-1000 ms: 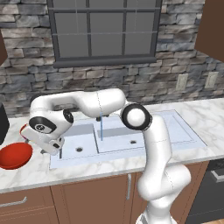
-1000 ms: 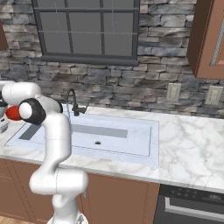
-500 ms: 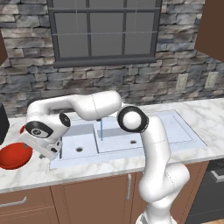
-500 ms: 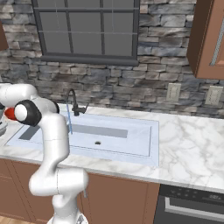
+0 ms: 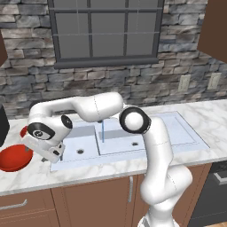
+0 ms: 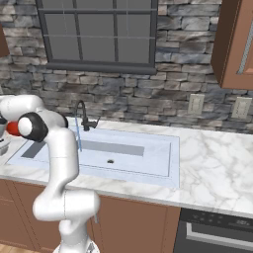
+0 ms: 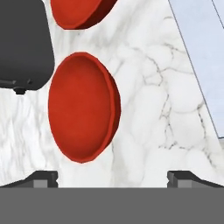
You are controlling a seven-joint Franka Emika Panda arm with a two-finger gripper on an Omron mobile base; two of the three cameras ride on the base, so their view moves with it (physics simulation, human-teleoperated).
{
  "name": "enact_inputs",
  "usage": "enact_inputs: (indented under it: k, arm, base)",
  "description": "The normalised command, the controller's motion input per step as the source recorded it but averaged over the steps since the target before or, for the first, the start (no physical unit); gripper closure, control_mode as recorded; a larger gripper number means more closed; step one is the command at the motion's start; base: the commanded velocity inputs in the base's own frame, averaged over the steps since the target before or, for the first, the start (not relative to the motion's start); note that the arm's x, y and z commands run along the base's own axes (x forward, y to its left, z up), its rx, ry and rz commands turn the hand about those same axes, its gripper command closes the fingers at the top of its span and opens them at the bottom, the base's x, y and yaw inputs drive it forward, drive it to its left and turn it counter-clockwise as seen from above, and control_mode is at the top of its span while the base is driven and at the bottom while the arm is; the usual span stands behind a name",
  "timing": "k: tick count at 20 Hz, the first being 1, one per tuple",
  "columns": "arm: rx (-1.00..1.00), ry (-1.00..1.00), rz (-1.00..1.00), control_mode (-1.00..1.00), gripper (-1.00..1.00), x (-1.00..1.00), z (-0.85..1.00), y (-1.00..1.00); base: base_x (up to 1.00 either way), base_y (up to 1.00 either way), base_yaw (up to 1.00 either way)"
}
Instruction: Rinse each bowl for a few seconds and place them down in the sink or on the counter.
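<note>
- While the gripper (image 7: 112, 177) hangs over the counter (image 7: 157, 113), its jaws stand spread wide, holding nothing;
- 1 red bowl (image 7: 83, 107) lies just ahead, left of centre; the second bowl (image 7: 81, 11) beyond.

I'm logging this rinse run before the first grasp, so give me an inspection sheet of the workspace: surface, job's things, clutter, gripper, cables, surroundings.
Surface: white marble counter over brown cabinets, dry as far as visible.
Job's things: two red bowls on the counter left of the sink; near bowl upright, far bowl beyond it, cut by the frame edge. A thin stream of water runs into the sink.
Clutter: black appliance beside the bowls.
Gripper: gripper open, empty, hanging above the counter beside the near bowl.
Cables: nothing seen.
Surroundings: stone wall, window, wall outlets.
</note>
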Motion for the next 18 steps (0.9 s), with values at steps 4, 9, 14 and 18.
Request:
enact_inputs:
  k: [4,9,14,18]
  arm:
    - [-0.13,0.05,0.00,-1.00,-1.00,0.14,0.13,0.07]
    - [-0.15,0.02,0.00,-1.00,-1.00,0.16,0.11,0.11]
    - [-0.17,0.00,0.00,-1.00,-1.00,0.22,0.07,0.23]
    - [-0.18,0.00,0.00,-1.00,-1.00,0.19,0.03,0.31]
  base:
    - [0.00,0.00,0.00]
    - [0.00,0.00,0.00]
    - [0.00,0.00,0.00]
    - [0.00,0.00,0.00]
